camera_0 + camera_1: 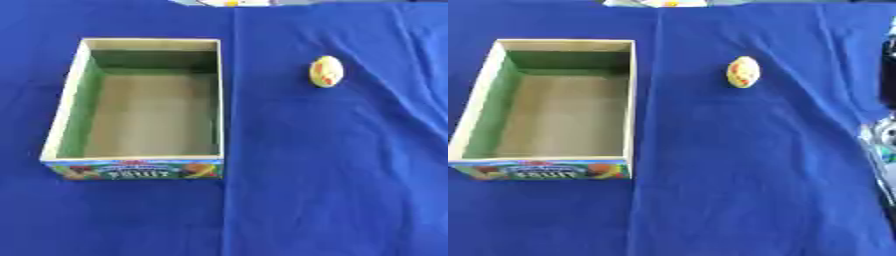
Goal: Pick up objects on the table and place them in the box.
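left eye view: a box is sitting open-topped on the left half of a blue cloth. its walls are standing upright, pale rims showing on all four sides, green lining on the left and far inner walls, and a bare tan floor with nothing lying in it. a printed fruit label is running along its near outer wall. a small yellow egg-shaped object with red marks is lying on the cloth to the right of the box, well apart from its right rim and level with the box's far part. a fold line in the cloth is running straight down just beside the box's right wall. open cloth is lying between box and object, and across the whole near half. no hand is showing in this view.

right eye view: the same layout is appearing shifted left. at the right edge a dark and silver part of the right arm is showing, well apart from the object. the state of the right hand cannot be told here; the left hand is not showing in either view.
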`<state>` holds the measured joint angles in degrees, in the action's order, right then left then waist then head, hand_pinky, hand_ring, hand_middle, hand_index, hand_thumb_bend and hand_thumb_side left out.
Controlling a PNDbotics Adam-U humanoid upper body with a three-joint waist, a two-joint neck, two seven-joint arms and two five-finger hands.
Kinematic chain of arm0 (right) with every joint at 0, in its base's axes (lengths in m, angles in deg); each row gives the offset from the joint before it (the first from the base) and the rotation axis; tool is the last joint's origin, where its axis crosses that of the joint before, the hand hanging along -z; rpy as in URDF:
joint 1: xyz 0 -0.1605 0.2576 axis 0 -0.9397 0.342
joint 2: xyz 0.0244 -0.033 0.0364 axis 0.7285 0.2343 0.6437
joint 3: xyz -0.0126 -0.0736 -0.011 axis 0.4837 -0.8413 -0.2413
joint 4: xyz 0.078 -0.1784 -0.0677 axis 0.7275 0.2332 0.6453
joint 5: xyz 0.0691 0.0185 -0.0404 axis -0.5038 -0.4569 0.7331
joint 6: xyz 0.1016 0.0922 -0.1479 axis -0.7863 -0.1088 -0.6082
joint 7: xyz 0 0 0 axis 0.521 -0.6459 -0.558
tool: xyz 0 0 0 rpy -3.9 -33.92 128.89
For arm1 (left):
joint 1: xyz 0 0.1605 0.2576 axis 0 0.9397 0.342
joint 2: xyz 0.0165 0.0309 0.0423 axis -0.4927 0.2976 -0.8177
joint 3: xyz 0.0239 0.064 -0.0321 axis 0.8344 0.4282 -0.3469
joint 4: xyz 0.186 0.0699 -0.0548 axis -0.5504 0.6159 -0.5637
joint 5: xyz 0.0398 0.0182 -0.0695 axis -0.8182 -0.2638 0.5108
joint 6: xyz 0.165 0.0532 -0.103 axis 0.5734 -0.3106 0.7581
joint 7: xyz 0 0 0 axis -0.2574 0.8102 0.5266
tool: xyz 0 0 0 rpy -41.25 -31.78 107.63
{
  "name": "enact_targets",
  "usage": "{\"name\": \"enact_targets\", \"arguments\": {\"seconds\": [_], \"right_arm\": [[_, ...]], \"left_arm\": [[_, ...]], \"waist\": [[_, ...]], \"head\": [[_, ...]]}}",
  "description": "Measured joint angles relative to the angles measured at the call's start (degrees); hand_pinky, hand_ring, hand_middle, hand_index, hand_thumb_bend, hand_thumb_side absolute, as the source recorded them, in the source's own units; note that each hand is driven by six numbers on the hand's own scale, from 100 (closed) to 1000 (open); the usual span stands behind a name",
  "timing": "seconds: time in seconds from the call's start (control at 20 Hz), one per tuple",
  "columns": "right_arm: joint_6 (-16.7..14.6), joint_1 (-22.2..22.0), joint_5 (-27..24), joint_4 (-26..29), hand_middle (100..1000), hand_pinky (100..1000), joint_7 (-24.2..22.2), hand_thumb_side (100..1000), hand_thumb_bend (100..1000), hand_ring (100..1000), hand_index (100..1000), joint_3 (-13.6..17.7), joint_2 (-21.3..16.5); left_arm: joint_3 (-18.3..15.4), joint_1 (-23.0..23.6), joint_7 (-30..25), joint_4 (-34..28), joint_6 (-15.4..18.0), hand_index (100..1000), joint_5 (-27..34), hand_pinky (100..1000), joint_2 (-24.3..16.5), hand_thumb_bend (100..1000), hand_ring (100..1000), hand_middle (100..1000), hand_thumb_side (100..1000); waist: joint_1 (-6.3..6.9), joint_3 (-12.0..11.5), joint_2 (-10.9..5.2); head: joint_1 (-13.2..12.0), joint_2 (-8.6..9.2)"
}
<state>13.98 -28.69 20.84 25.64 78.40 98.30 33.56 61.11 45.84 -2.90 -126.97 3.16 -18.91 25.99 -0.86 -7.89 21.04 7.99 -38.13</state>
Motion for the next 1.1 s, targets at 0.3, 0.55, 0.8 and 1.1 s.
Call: {"name": "enact_targets", "arguments": {"seconds": [0.3, 0.55, 0.8, 1.1], "right_arm": [[0.01, 0.02, -0.05, 0.00, 600, 771, -0.25, 887, 100, 684, 825, -0.03, -0.06], [0.61, 1.39, 0.30, 0.00, 614, 776, -1.88, 842, 100, 698, 832, -0.96, -3.08], [2.07, 5.32, 2.63, 0.00, 631, 778, -5.06, 714, 100, 713, 836, -2.33, -8.60], [6.32, 9.30, 6.49, -0.01, 701, 813, -9.99, 724, 100, 760, 862, -5.58, -16.24]], "left_arm": [[0.00, 0.00, 0.00, 0.00, 0.00, 775, 0.01, 577, 0.00, 100, 839, 831, 1000], [0.02, 0.00, -0.10, 0.00, -0.06, 775, 0.20, 577, 0.00, 100, 839, 831, 1000], [0.33, 0.00, -0.31, 0.00, -0.03, 775, 0.42, 577, -0.01, 100, 839, 831, 1000], [0.52, 0.00, -0.69, 0.00, 0.01, 775, 0.48, 577, -0.03, 100, 839, 831, 1000]], "waist": [[-0.02, -0.27, -0.29], [-0.01, -0.51, -0.56], [0.02, -0.97, -0.65], [0.02, -1.69, -0.68]], "head": [[-0.04, 0.00], [-0.02, -0.01], [0.09, -0.02], [1.46, -0.03]]}}
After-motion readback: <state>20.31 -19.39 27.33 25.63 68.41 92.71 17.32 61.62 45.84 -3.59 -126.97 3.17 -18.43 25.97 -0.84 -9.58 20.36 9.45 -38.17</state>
